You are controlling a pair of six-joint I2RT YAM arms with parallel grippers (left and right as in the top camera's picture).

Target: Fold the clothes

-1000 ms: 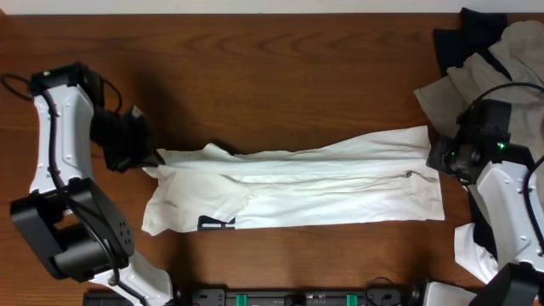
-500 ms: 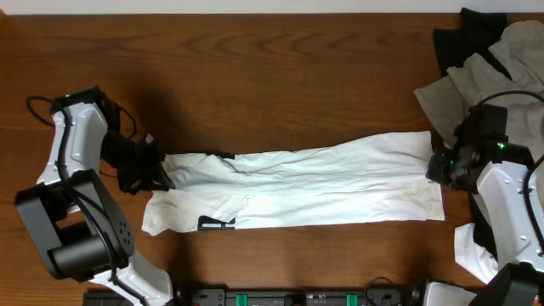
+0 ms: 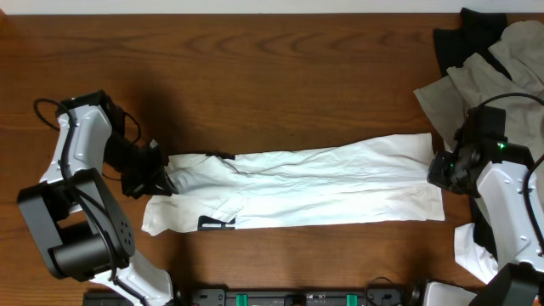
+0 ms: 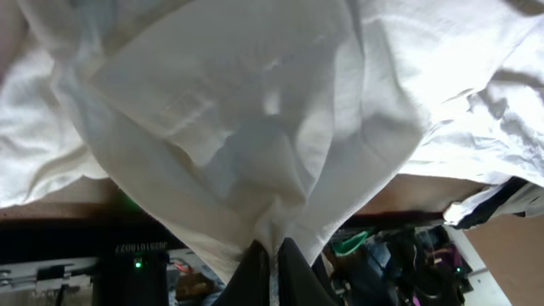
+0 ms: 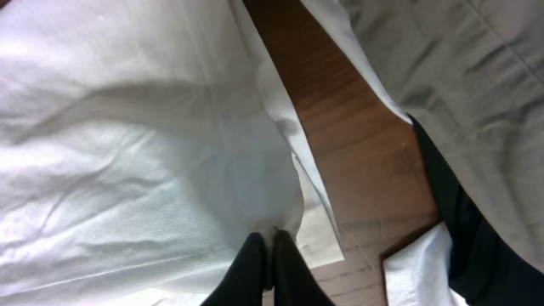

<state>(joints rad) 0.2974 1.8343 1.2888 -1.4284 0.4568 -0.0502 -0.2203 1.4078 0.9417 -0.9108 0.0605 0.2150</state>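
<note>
Left hand (image 3: pixel 160 176) is pinched tight on the left end of the white wrinkled cotton T-shirt (image 3: pixel 323 183), with cloth bunched between its closed fingers (image 4: pixel 293 276). That arm climbs from the lower left, bends, and angles back down to the shirt. Right hand (image 3: pixel 437 168) is clamped on the shirt's right edge, fingers together on a fold, its arm reaching up from the lower right corner. Between them the shirt lies as a long narrow band across the brown wooden tabletop (image 3: pixel 272 85), black print (image 3: pixel 217 223) peeking out at lower left. A crumpled beige-grey garment (image 3: pixel 476 85) and a black garment (image 3: pixel 463 38) are piled at top right.
</note>
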